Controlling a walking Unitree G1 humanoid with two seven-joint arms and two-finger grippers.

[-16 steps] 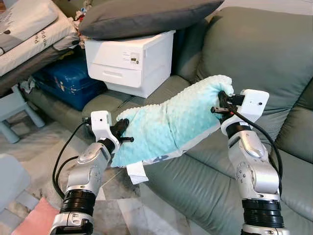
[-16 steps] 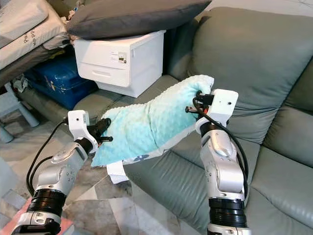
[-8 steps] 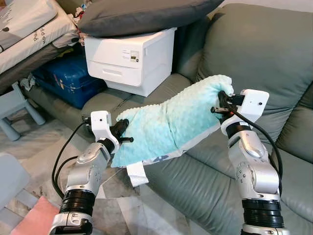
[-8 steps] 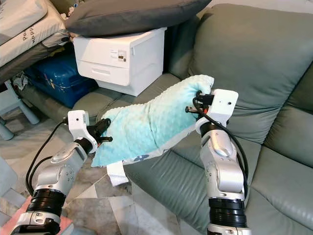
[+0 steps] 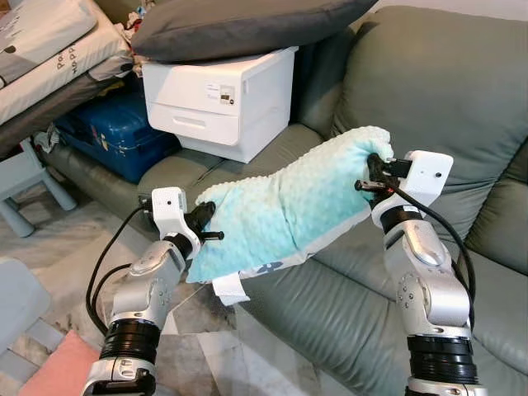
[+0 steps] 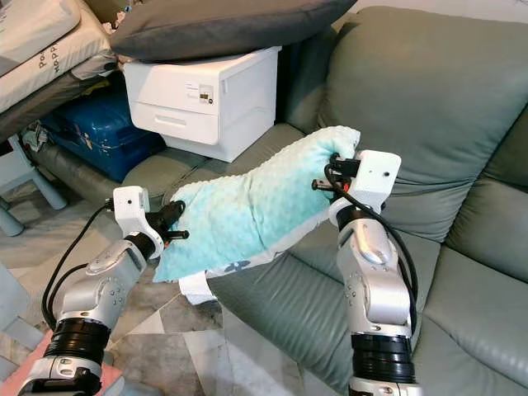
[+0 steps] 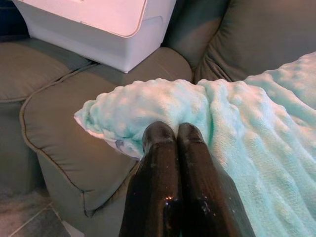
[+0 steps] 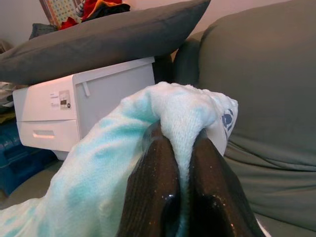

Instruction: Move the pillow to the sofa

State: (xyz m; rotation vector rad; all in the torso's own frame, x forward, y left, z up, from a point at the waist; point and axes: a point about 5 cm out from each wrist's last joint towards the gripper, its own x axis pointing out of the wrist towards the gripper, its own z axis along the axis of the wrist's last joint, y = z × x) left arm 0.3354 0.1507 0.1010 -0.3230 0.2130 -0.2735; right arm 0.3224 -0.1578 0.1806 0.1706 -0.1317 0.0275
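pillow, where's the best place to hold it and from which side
By its two short ends, one gripper from each side, as now. The pillow is long, soft and floppy, so a single grip would let it droop. The left gripper pinches the lower end and the right gripper pinches the raised end, each shut on a fold of fabric, keeping it stretched above the sofa seat.

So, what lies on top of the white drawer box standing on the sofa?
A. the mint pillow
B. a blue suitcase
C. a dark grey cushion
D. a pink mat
C: the dark grey cushion rests on the white drawer box, while the mint pillow hangs between the left gripper and the right gripper.
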